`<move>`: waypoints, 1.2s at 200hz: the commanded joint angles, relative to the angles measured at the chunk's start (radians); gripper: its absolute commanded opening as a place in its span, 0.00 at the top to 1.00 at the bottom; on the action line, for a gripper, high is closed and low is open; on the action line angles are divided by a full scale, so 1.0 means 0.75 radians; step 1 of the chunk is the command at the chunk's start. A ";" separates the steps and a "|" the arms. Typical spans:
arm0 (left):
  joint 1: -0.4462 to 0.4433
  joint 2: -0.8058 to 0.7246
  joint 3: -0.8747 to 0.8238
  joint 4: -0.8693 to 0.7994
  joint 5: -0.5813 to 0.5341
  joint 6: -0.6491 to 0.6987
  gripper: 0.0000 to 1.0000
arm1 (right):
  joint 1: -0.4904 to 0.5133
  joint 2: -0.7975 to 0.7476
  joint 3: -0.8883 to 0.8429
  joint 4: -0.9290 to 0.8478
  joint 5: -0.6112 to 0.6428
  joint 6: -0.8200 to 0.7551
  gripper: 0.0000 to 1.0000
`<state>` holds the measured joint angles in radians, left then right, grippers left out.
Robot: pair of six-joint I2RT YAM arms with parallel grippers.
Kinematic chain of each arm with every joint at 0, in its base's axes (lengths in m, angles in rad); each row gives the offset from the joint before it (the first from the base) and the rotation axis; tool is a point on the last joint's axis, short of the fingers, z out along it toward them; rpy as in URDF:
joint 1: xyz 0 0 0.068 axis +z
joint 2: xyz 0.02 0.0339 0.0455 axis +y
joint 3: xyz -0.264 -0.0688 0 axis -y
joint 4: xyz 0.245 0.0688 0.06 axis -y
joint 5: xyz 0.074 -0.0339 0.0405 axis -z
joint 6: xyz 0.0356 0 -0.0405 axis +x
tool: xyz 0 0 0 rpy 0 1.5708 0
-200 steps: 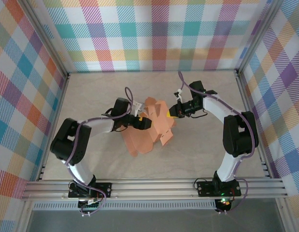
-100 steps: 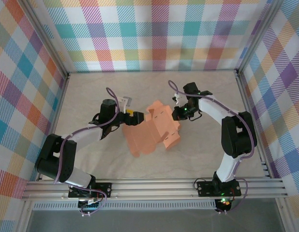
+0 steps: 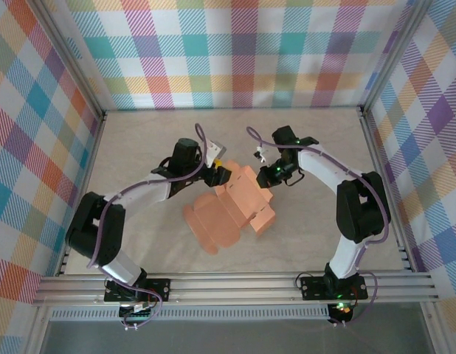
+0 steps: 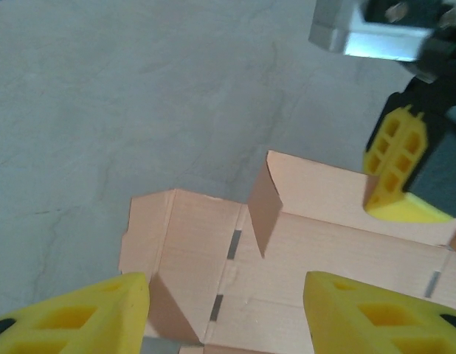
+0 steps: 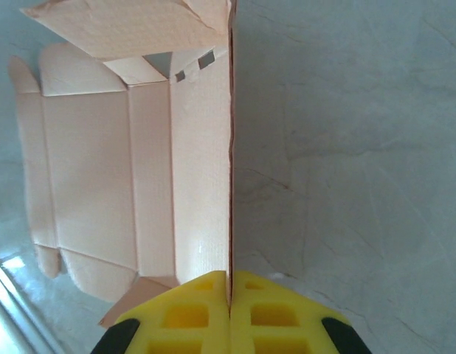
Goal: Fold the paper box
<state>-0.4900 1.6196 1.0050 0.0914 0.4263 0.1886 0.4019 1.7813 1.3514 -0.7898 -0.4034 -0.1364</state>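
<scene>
The paper box [image 3: 232, 210] lies near the middle of the table [image 3: 139, 147], a salmon-orange sheet partly folded. Its rounded flaps are spread flat toward the near left, and its far panels are raised. One panel stands on edge, and the right gripper [image 5: 229, 299] is clamped on that thin upright edge, yellow fingers pressed together around it. The left gripper [image 4: 226, 313] hovers over the far-left corner with its jaws apart and the card [image 4: 316, 251] below them — nothing is pinched. Bare tabletop surrounds the sheet on every side, widest toward the far wall and the right.

The left arm sweeps in from its base with the elbow out to the left; the right arm arches up and bends back toward the centre. The surface is pale and marbled — plaid walls [image 3: 235, 51] enclose it.
</scene>
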 commanded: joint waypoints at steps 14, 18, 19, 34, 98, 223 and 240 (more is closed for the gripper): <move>-0.059 0.111 0.136 -0.139 0.052 0.093 0.45 | 0.004 0.036 0.074 -0.117 -0.107 -0.009 1.00; -0.064 0.125 0.147 -0.143 0.055 0.096 0.47 | 0.004 0.038 0.075 -0.119 -0.109 -0.008 1.00; -0.064 0.126 0.150 -0.143 0.056 0.095 0.48 | 0.004 0.038 0.075 -0.119 -0.109 -0.008 1.00; -0.076 0.169 0.202 -0.176 0.079 0.103 0.56 | 0.004 0.043 0.076 -0.119 -0.116 -0.005 1.00; -0.102 0.258 0.288 -0.211 0.066 0.111 0.61 | 0.010 0.059 0.089 -0.123 -0.138 0.005 1.00; -0.105 0.252 0.201 -0.083 0.069 0.041 1.00 | 0.011 -0.170 -0.189 0.275 0.003 0.019 0.61; -0.105 0.260 0.198 -0.076 0.090 0.041 1.00 | 0.009 -0.225 -0.289 0.408 0.049 0.013 0.62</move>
<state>-0.5617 1.8427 1.1721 -0.0147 0.4625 0.2352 0.4065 1.6936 1.2255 -0.6739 -0.4187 -0.1135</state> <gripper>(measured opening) 0.045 0.388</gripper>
